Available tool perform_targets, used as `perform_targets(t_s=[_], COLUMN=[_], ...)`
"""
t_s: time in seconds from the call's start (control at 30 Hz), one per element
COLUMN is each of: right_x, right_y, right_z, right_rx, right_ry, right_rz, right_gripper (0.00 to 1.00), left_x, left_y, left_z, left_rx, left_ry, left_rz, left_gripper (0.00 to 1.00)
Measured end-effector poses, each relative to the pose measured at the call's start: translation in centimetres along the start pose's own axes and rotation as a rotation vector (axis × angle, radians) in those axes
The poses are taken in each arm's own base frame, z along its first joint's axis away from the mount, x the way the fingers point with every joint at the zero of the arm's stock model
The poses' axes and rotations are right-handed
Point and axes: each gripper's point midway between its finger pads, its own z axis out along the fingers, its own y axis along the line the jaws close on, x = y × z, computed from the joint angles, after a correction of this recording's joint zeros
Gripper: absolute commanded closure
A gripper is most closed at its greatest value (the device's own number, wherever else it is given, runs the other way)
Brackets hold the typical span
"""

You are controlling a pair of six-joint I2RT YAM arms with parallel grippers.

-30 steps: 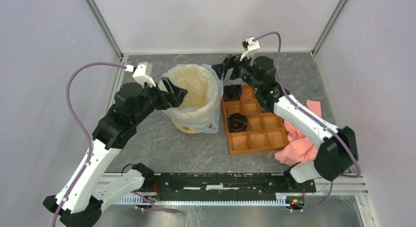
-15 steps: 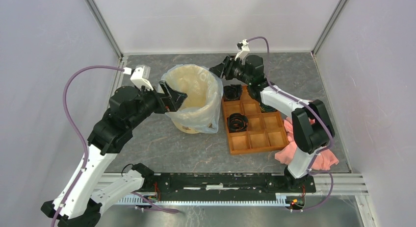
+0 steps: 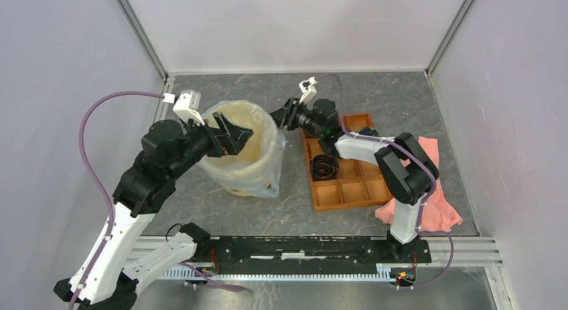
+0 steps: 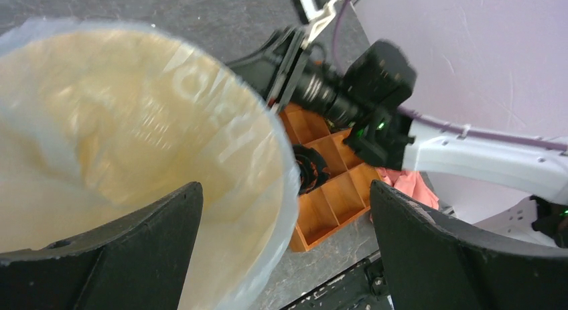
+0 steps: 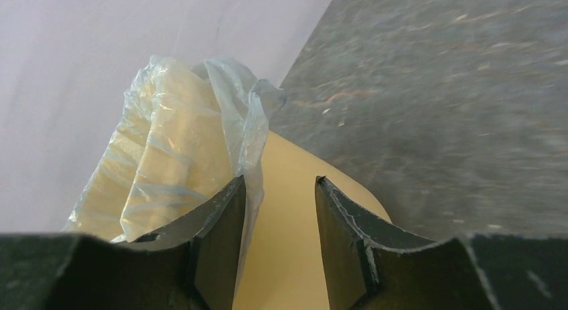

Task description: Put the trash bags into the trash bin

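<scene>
Nearest you on the right, the pink cloth (image 3: pixel 429 209) lies crumpled on the table (image 3: pixel 268 209), right up against the near corner of the orange tray (image 3: pixel 331 193). Most of the tray's compartments show bare, and a black coiled thing (image 3: pixel 325 167) sits in one on its left column. Your right arm stretches across the tray's far end.

Move left and there's the trash bin (image 5: pixel 285 243), standing just beside the tray. The trash bag (image 3: pixel 258 179) is already over it. The film lines the inside, folds over the rim and hangs loose down the outer wall on the near side.

Your left tool (image 3: pixel 238 132) comes in from the left and hovers over the bin's mouth. Its fingers are spread wide, and in the wrist view the bag-covered rim runs between them. It has hold of nothing.

Farther back, your right tool (image 3: pixel 274 116) is at the bin's far right rim. Its fingers stand a narrow gap apart, with bare cream wall showing between them. A bunched edge of the bag lies against the inner face of one finger (image 5: pixel 218 236). I can't tell you whether any film is actually pinched there.
</scene>
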Motion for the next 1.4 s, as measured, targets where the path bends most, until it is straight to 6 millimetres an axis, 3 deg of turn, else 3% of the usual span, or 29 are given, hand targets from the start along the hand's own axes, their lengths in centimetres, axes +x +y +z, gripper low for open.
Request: perform_targets(t_s=[0.13,0.27,0.4,0.5,0.57,0.77,0.87,0.93,0.97,1.03,1.1,1.2,1.3,1.4], right_x=[4.3,9.1,12.3,12.7,12.2,8.1,5.0,2.8,1.3,-1.1,-3.4,-5.5,-7.3,-9.3], right_y=[3.8,6.3,8.0,8.4,7.8,2.4,-0.6,-2.2,-2.8,-3.1,-1.5,3.7,8.2,11.0], right_z=[1.8,4.0,7.0,7.7,7.6,5.4,2.5,-0.7,-3.2,-6.7,-10.4,-16.5,-21.3,-25.6], right_rx=[-0.062,-0.079,-0.088,-0.085,-0.067,0.012,0.060,0.110,0.153,0.232,0.291,0.294,0.275,0.301], right_ry=[0.013,0.038,0.058,0.066,0.069,0.183,0.232,0.247,0.254,0.242,0.207,0.123,0.024,-0.083], right_rz=[0.030,0.054,0.057,0.043,0.025,-0.050,-0.097,-0.141,-0.180,-0.263,-0.369,-0.533,-0.645,-0.729], right_gripper=[0.48,0.46,0.32,0.18,0.04,0.02,0.02,0.02,0.02,0.02,0.02,0.02,0.02,0.02], left_x=[-1.3,-2.2,-2.5,-2.4,-2.3,-2.3,-2.5,-2.7,-2.9,-3.3,-3.7,-4.9,-6.2,-8.1], left_y=[-0.6,-1.2,-1.5,-1.5,-1.4,-1.5,-1.7,-1.7,-1.7,-1.4,-1.1,-0.7,-0.4,-0.5], left_z=[-1.4,-2.5,-3.0,-3.1,-3.1,-3.0,-2.8,-2.6,-2.6,-2.7,-3.0,-3.8,-5.0,-6.6], left_rx=[0.015,0.036,0.052,0.050,0.050,0.054,0.052,0.047,0.042,0.024,0.004,-0.027,-0.050,-0.053], left_ry=[-0.044,-0.078,-0.089,-0.085,-0.083,-0.077,-0.074,-0.077,-0.081,-0.097,-0.118,-0.170,-0.234,-0.319], left_rz=[0.000,-0.001,-0.001,-0.002,-0.001,-0.002,-0.002,-0.002,-0.002,-0.003,-0.004,-0.002,0.015,0.027], left_gripper=[0.00,0.00,0.00,0.00,0.00,0.00,0.00,0.00,0.00,0.00,0.00,0.00,0.00,0.00])
